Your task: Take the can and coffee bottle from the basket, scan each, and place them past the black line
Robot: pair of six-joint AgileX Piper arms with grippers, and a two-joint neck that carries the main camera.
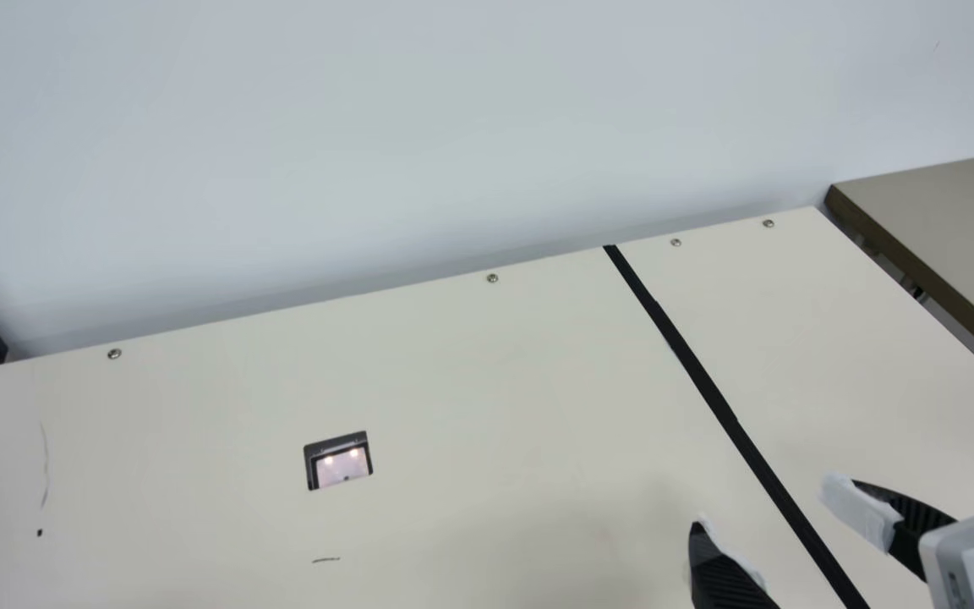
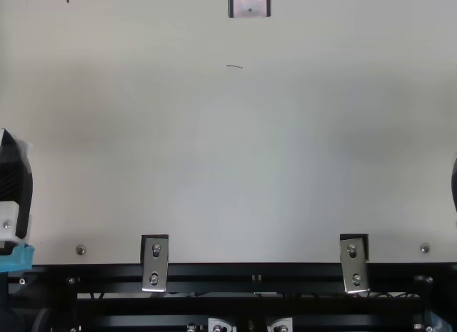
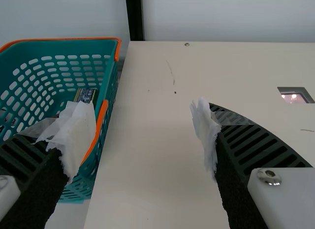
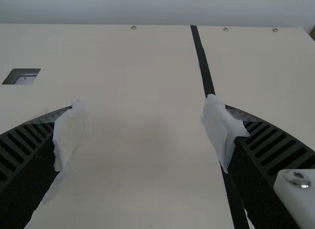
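I see a long cream table (image 1: 487, 381), and I call the side far from the robot twelve o'clock. The left gripper (image 2: 16, 175) is at nine o'clock in the top view, with its two black fingers spread wide and nothing between them. Ragged white bits cover the tips. A blue-green basket (image 3: 109, 49) with orange edges is by the table's nine o'clock side. Inside it I see a small thing (image 3: 86, 95), dark and yellowish, but one finger partly hides it and I cannot tell if it is the can or the coffee bottle. The right gripper (image 1: 764, 507) is at about four o'clock in the main view, near the black line (image 1: 732, 414). Its fingers are wide apart too, with white bits on the ends, and they hold nothing. The little scanner window (image 1: 343, 467) is in the table, with two bright lights inside. From that window, the line is over at three o'clock. Another table (image 1: 943, 220), with a brown edge, is at two o'clock in the main view.
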